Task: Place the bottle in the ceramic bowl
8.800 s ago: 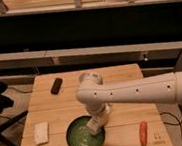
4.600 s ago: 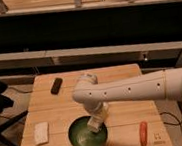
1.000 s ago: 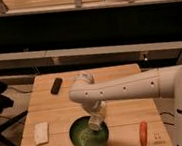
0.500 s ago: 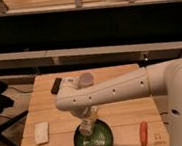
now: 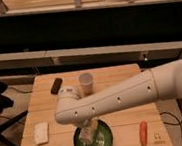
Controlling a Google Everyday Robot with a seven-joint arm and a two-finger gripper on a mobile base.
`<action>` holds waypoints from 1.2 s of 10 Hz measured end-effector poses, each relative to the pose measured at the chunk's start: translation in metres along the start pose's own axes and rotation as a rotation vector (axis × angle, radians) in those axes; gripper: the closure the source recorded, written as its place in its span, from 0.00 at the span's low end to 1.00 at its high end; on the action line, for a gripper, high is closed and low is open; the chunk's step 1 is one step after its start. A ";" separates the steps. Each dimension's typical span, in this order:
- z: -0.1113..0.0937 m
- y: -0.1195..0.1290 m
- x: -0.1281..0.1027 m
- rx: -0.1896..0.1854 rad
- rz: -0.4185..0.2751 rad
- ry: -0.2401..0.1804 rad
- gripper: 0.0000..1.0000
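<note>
The dark green ceramic bowl (image 5: 96,141) sits at the near edge of the wooden table (image 5: 116,84). My gripper (image 5: 87,130) hangs from the white arm (image 5: 123,99) and reaches down into the bowl. A small pale bottle (image 5: 86,136) shows at the gripper's tip, over the bowl's inside, roughly upright. I cannot tell whether it rests on the bowl's bottom or hangs just above it. The gripper and the bottle blend together.
A white open cup (image 5: 86,83) stands behind the arm at mid-table. A black object (image 5: 56,85) lies at the back left. A flat white block (image 5: 41,133) lies at the front left, and an orange carrot-like item (image 5: 143,133) at the front right.
The arm's elbow has swung left and lower over the last second, uncovering the white cup behind it. The gripper has stayed at the bowl with the bottle at its tip.
</note>
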 end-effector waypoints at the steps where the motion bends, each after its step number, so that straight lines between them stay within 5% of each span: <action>1: 0.002 0.004 -0.010 -0.005 -0.005 -0.011 0.82; 5: 0.005 0.005 -0.011 0.001 -0.009 -0.010 0.87; 10: 0.006 0.007 -0.008 -0.002 -0.013 -0.011 0.44; 12: 0.007 0.007 -0.003 0.000 -0.017 -0.010 0.43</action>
